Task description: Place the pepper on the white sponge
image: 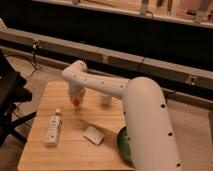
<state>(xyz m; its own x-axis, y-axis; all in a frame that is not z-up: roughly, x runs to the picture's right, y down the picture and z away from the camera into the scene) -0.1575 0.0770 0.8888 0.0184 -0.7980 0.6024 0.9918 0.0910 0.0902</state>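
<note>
Your pincer (76,98) hangs over the far half of the light wooden surface (67,155), pointing down and clenched on the tiny red-orange rounded pepper (76,102), which shows at its tip, clear of the wood. The flat off-white square white sponge (93,134) lies at about 5 o'clock from the pincer, well apart from it, with bare wood between the two. At 9 o'clock from the sponge you have a long white bottle with a label (53,131) lying on its side, near but not touching it. At 3 o'clock from the sponge sits a green bowl (122,146), largely hidden behind your thick white arm (145,125). That arm sweeps in from 5 o'clock and crosses above the right edge. A small white object (105,99) stands at 3 o'clock from the pincer, just behind the arm; you cannot tell what it is.
</note>
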